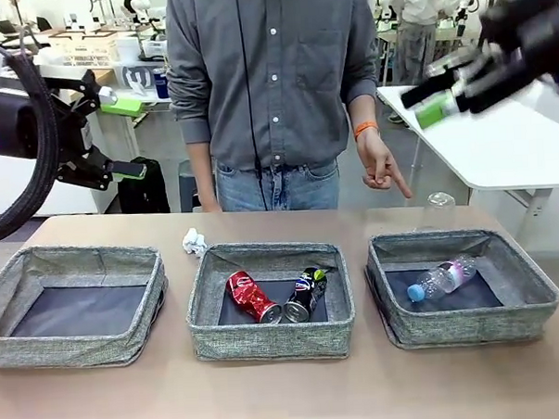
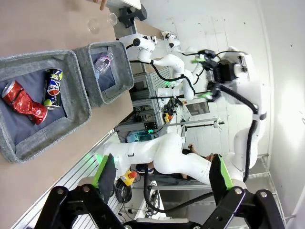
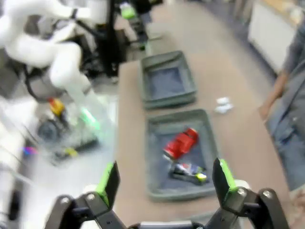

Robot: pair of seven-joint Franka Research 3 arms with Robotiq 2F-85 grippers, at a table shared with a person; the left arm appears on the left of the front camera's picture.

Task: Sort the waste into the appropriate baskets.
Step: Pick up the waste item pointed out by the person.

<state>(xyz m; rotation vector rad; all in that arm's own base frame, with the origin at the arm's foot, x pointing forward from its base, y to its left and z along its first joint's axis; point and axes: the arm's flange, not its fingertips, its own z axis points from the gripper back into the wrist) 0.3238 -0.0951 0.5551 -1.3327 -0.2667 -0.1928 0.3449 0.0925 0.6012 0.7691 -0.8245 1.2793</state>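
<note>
I read left gripper (image 1: 126, 134) upper left, jaws spread, empty | right gripper (image 1: 439, 93) upper right, released | crushed red can (image 1: 253, 296) and dark can (image 1: 306, 294) in centre basket (image 1: 271, 344) | bottle (image 1: 442, 279) in right basket (image 1: 470, 329) | plastic cup (image 1: 438, 210) on table behind it | crumpled paper (image 1: 194, 241) above centre basket's left corner

In the front view, the right gripper (image 1: 432, 99) is blurred and cut off at the right edge. The foot of the clear plastic cup (image 1: 439, 205) is hidden behind the right basket (image 1: 470, 326). In the right wrist view, print on the crushed red can (image 3: 181, 143) and crushed dark can (image 3: 187, 171) is blurred beyond reading
</note>
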